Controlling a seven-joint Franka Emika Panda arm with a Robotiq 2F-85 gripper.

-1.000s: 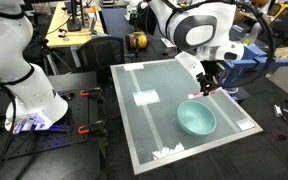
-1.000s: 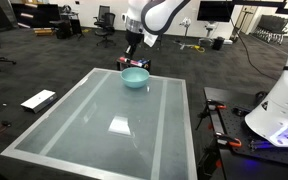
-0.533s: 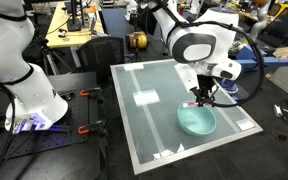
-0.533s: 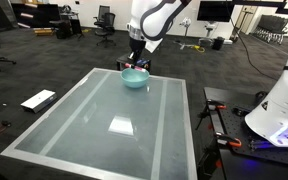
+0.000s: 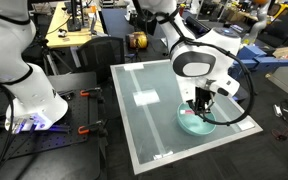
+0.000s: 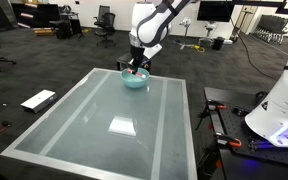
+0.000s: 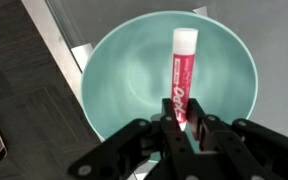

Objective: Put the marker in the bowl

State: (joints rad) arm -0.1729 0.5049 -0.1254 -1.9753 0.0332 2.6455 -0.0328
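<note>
In the wrist view the pink-red marker (image 7: 182, 72) with a white cap stands out from my gripper (image 7: 183, 128), whose fingers are shut on its lower end. It hangs over the inside of the light teal bowl (image 7: 119, 85), which fills the view. In both exterior views my gripper (image 5: 200, 106) (image 6: 134, 68) is low over the bowl (image 5: 196, 124) (image 6: 135, 80), which sits near one end of the glass table top. The marker is small but can be made out there.
The bowl stands on a glass table (image 5: 154, 120) (image 6: 104, 120) with white tape marks. My own white robot base (image 5: 29, 95) (image 6: 282, 110) stands beside the table. A flat white device (image 6: 39, 99) lies on the dark carpet. Office desks and chairs fill the background.
My gripper has moved with the marker from beside the table's edge to over the bowl and has come down close to it.
</note>
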